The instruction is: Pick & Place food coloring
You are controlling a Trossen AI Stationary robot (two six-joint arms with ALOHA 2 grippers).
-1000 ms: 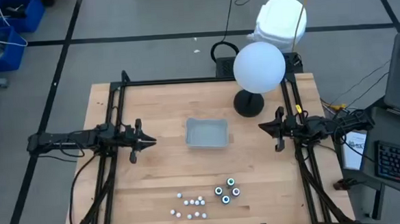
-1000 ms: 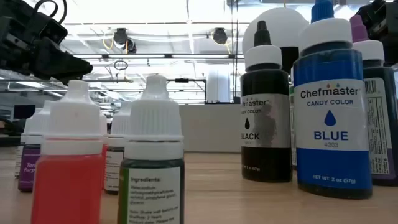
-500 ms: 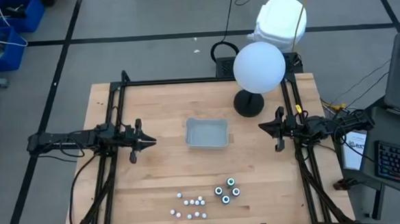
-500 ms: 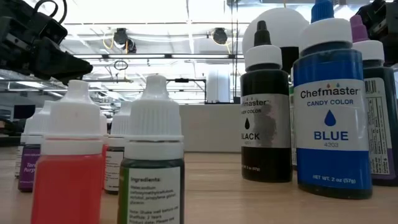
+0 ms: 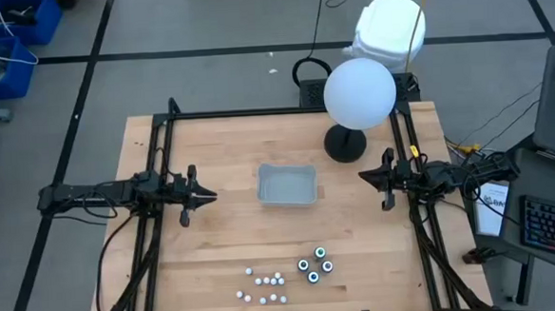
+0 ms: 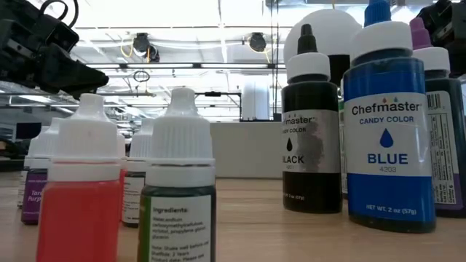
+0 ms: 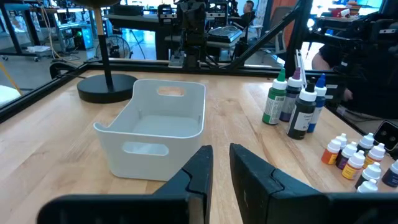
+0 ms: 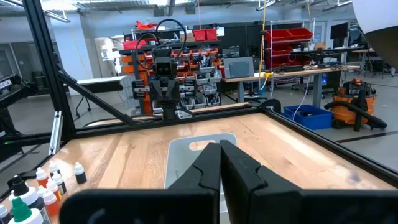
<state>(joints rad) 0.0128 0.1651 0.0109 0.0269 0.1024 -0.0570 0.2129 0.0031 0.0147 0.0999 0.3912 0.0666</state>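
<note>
Left fingers (image 7: 221,163) slightly apart, right fingers (image 8: 220,163) together, both beside tray (image 5: 287,184)

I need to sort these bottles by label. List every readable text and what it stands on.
"Chefmaster CANDY COLOR BLUE" on the blue bottle.
"Chefmaster CANDY COLOR BLACK" on the black bottle.
"Ingredients:" on the green bottle; its smaller print is too blurred to read.
The fine print on the purple bottles is too small to read.

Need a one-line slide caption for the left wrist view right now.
Left gripper hovers empty before the grey tray, with the food coloring bottles standing untouched on the wooden table beyond.
</note>
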